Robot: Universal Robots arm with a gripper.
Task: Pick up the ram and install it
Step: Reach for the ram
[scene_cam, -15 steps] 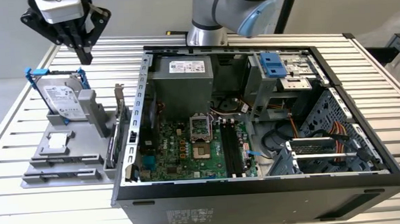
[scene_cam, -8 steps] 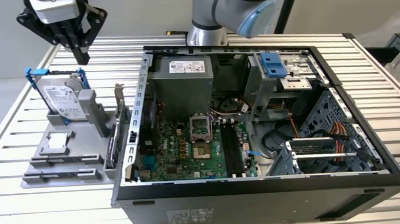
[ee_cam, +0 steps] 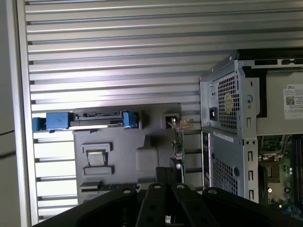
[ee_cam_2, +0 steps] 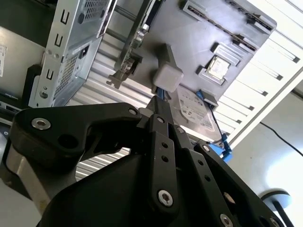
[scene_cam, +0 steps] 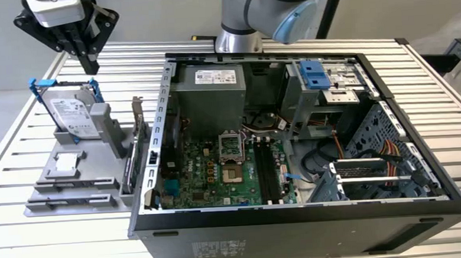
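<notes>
Claw (scene_cam: 91, 65) held high — closed, pointing down

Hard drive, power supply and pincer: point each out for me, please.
hard drive (scene_cam: 68, 114), exterior view, middle of its labelled silver face.
power supply (scene_cam: 209, 100), exterior view, on its gray side panel.
pincer (scene_cam: 90, 68), exterior view, at its dark fingertips.

Robotics lab (slatted aluminium table (scene_cam: 438, 103)) with opened computer case (scene_cam: 298, 220).
</notes>
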